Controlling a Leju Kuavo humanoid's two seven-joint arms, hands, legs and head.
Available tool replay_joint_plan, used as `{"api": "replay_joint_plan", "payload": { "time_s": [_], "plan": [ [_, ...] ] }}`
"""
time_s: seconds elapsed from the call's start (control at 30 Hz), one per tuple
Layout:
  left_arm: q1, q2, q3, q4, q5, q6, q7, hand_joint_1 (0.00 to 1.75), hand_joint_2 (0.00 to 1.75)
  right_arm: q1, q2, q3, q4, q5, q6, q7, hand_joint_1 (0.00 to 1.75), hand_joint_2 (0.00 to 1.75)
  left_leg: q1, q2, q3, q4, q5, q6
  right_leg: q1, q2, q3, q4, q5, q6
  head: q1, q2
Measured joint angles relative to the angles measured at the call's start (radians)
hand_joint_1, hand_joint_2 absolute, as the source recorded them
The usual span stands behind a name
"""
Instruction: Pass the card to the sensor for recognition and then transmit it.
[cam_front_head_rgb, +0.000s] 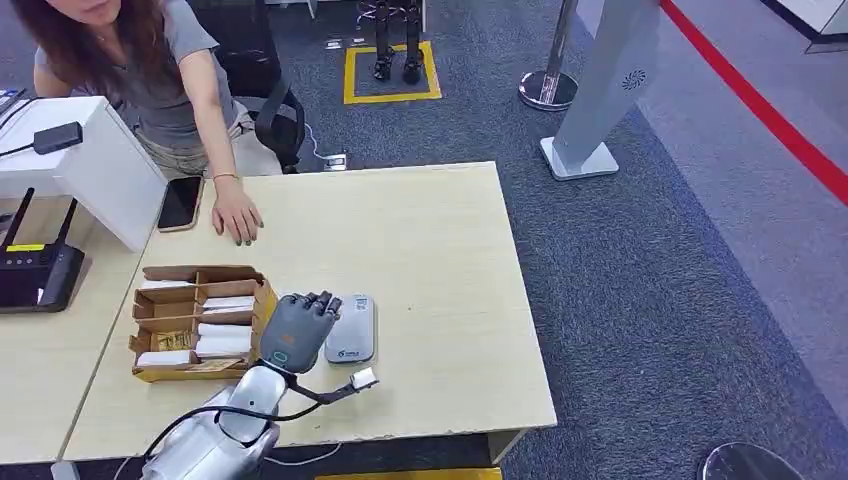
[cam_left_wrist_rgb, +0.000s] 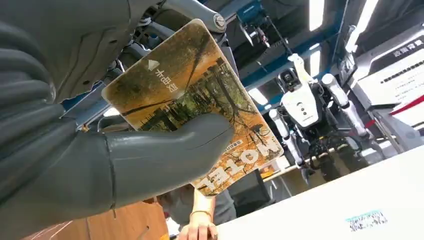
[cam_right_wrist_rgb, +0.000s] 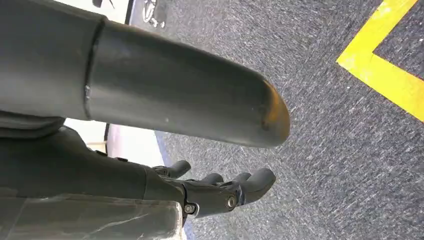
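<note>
Card (cam_left_wrist_rgb: 200, 95) printed with an autumn tree scene and the word "HOTEL", pinched between thumb and fingers (cam_left_wrist_rgb: 165, 155) of the left hand (cam_front_head_rgb: 298, 333), held face down just over the grey sensor (cam_front_head_rgb: 352, 328) on the tabletop (cam_front_head_rgb: 440, 250). Long axis unclear. Beside it, a cardboard box (cam_front_head_rgb: 200, 322) with compartments of stacked white cards. Right hand (cam_right_wrist_rgb: 220, 192) hanging above carpet, fingers loosely curled, holding nothing.
</note>
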Motion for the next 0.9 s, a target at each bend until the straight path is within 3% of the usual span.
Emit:
{"api": "replay_joint_plan", "payload": {
  "time_s": [0.23,0.63,0.9],
  "plan": [
    [-0.005,0.001,-0.005,0.013,0.0,-0.002,0.0,1.75,1.75,0.0,0.0,0.0,0.0,0.0,0.0,0.0,0.0,0.0,0.0,0.0,0.0,0.0,0.0,0.0,0.0,0.0,0.0,0.0,0.0,0.0,0.0,0.0],
    [-0.015,-0.009,-0.077,0.073,0.0,-0.003,0.011,1.75,1.75,-0.001,0.0,0.008,0.0,0.0,0.005,0.004,0.0,0.0,0.0,0.0,0.0,0.0,0.0,0.0,0.0,0.0,0.0,0.0,0.0,0.0,0.0,0.0],
    [-0.006,-0.033,-0.077,0.097,0.0,0.049,-0.09,1.75,1.75,-0.002,0.0,0.01,0.0,0.0,0.006,0.004,0.0,0.0,0.0,0.0,0.0,0.0,0.0,0.0,0.0,0.0,0.0,0.0,0.0,0.0,0.0,0.0]
  ]
}}
